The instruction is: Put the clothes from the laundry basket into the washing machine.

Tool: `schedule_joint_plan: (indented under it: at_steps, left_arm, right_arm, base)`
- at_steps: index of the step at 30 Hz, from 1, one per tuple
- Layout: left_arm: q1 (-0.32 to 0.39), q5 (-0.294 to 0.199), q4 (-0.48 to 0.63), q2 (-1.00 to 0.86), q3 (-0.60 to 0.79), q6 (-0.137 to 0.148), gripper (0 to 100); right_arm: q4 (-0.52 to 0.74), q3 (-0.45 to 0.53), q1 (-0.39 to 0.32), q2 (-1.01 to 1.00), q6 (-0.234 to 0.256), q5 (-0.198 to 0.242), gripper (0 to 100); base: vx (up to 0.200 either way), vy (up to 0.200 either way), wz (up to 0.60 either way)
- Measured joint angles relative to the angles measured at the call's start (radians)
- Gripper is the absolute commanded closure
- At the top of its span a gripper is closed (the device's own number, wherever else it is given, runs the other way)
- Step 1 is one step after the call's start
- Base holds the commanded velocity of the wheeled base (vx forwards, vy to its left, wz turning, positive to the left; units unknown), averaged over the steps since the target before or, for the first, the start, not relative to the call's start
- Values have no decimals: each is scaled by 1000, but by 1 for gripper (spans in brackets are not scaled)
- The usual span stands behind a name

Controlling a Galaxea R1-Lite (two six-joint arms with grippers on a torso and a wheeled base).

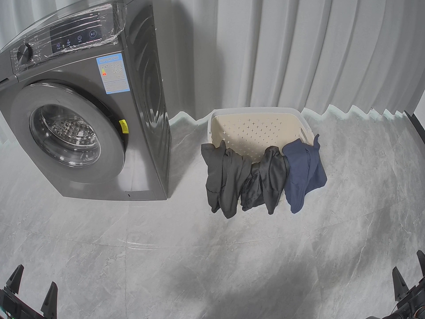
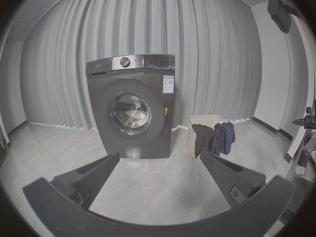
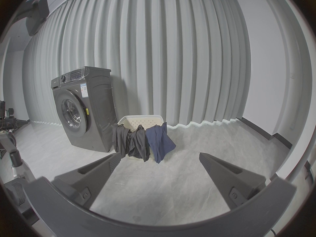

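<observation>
Black left fingers [image 2: 95,171], right fingers [image 3: 230,173], apart, empty

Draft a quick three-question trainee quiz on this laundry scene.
1. True or false: the washing machine door is shut.
2. The outermost garment, hanging over the laundry basket rim farthest from the machine, is: A red; B navy; C white.
3. What do the left gripper and right gripper hold?
Key: 1 true; 2 B; 3 nothing, both are open and empty.
</observation>
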Motion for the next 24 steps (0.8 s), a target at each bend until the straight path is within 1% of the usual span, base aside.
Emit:
schedule_joint_plan:
  at_steps: [3,15,24]
  left_arm:
    - [0,0,0,0,0,0,0]
    - [0,0,0,0,0,1,0]
    - [0,0,0,0,0,0,0]
  right_arm:
    - [0,0,0,0,0,0,0]
    - [0,0,0,0,0,0,0]
    - [0,0,0,0,0,0,0]
  base:
    - [0,-200,0]
    - [0,0,0]
    - [200,0,0]
